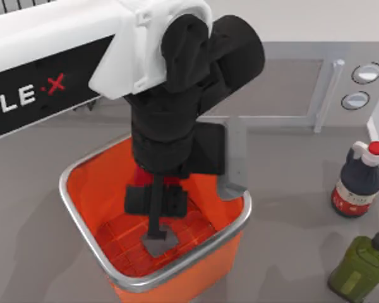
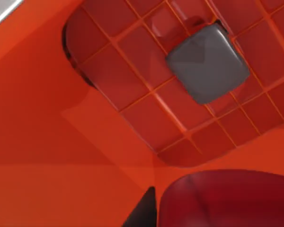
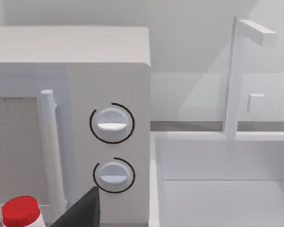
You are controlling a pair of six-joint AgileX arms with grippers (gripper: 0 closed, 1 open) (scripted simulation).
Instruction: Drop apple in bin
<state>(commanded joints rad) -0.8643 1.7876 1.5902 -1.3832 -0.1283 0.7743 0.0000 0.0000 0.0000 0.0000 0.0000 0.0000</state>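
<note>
Apple point(image 2: 227, 198) gripped in left hand point(image 1: 156, 201), inside bin point(image 1: 82, 189).

Our left arm point(image 1: 170, 107) hides the bin's point(image 1: 82, 189) twelve o'clock wall, and the apple point(image 2: 227, 201) is cut off at six o'clock.

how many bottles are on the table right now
2. The red-capped dark sauce bottle stands at the table's right side, near the microwave. The green bottle with a black cap stands nearer the camera, at the right edge. More could be hidden behind the left arm.
</note>
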